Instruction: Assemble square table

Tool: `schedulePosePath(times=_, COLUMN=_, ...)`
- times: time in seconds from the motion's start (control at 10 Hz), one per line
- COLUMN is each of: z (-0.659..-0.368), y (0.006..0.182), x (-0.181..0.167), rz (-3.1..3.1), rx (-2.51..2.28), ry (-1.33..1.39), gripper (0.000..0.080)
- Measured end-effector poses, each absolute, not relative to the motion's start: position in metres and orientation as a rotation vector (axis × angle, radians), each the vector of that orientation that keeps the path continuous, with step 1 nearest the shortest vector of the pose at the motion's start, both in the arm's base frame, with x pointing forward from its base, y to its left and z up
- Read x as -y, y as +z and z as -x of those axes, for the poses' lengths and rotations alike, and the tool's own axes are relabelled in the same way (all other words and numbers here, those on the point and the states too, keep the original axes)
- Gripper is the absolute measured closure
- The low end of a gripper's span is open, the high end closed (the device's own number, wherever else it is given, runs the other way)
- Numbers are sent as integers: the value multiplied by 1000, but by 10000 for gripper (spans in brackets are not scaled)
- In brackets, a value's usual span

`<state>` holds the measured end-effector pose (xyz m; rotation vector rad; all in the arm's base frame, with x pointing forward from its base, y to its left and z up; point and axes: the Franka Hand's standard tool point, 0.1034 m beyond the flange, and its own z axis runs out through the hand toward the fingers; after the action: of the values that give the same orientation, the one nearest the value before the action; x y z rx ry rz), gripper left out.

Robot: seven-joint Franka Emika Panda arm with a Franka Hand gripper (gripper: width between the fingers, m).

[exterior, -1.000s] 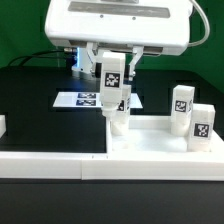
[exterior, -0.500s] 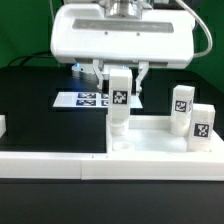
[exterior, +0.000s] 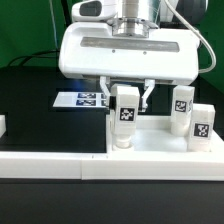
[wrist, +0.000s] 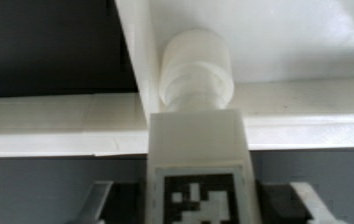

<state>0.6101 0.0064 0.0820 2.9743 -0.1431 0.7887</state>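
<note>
Gripper closed on the upper part of one leg, held upright with its long axis vertical and its tag facing the exterior camera. The lower end of this leg meets the slab at the corner nearest the exterior view's left, where a round socket would sit; whether the end has fully entered the socket cannot be told, since the rim hides the joint. The wrist view looks down along the leg and shows its rounded lower part against the slab's corner edge.

Spatial relation governing the coming move: the leg hangs directly below the gripper, axis in line with the arm's approach, so seating or screwing it would probably call for a straight push down or a turn about that vertical axis, with no sideways travel.

Two further legs stand upright on the slab toward the exterior view's right, well apart from the gripper. The marker board lies flat on the dark table behind the slab.

Change from earlier frames: the arm has come lower and shifted toward the exterior view's right, carrying the leg down, upright throughout, to the corner; the two standing legs and the slab have stayed in place.
</note>
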Motion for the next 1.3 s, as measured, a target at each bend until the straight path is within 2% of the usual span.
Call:
schedulePosePath(times=0.2, z=-611, y=80, x=-8, rz=-2969, rx=135, ry=798, gripper=509)
schedulePosePath(times=0.5, z=-612, y=67, x=-6, rz=-2951, rx=125, ry=813, gripper=509)
schedulePosePath(times=1.0, z=-615, y=67, x=-6, rz=-2925, rx=119, ry=871, gripper=509)
schedulePosePath(times=1.1, z=-615, y=67, x=-6, rz=-2925, rx=118, ry=871, gripper=404)
schedulePosePath(times=1.2, z=-615, y=67, x=-6, rz=-2925, rx=118, ry=871, gripper=261)
schedulePosePath(times=1.3, z=-615, y=67, x=-6, rz=-2925, rx=118, ry=870, gripper=185)
